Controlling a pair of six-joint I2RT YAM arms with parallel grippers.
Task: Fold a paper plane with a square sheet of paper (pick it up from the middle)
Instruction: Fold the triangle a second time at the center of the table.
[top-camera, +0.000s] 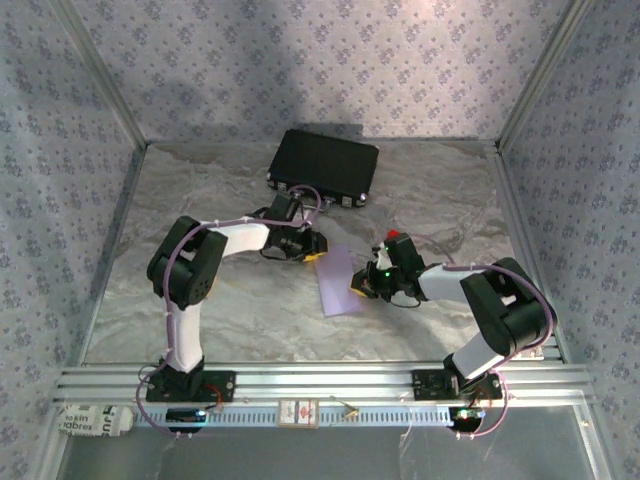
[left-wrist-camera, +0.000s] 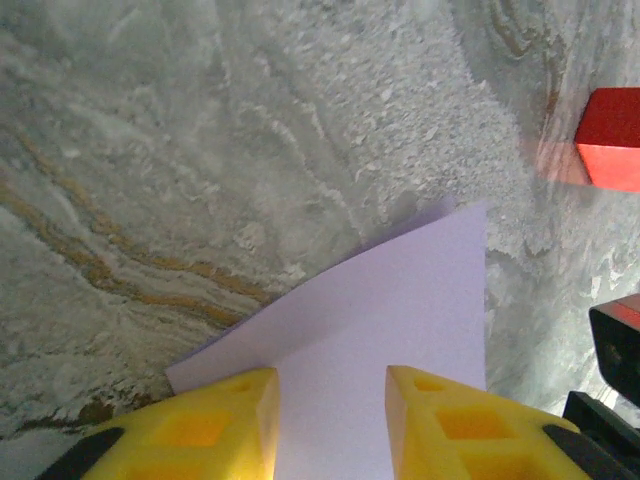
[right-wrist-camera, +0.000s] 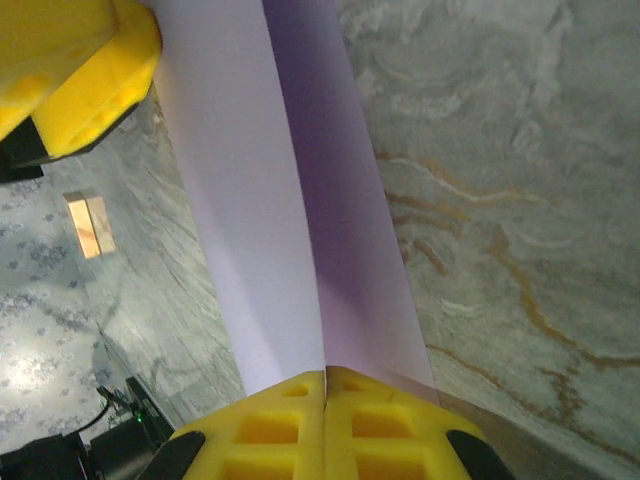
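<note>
The square sheet of paper (top-camera: 340, 280) is pale lilac and lies mid-table, bent along a lengthwise crease between the two arms. My right gripper (top-camera: 358, 287) is shut on its near right edge; in the right wrist view the yellow fingertips (right-wrist-camera: 325, 375) meet on the paper (right-wrist-camera: 290, 200) right at the crease. My left gripper (top-camera: 312, 250) is at the sheet's far left corner. In the left wrist view its yellow fingers (left-wrist-camera: 330, 385) stand apart with the paper (left-wrist-camera: 400, 300) showing in the gap between them.
A black case (top-camera: 325, 165) lies at the back of the table, just behind the left arm. A small red block (top-camera: 393, 237) (left-wrist-camera: 612, 150) sits close behind the right gripper. Patterned walls close in both sides and the back.
</note>
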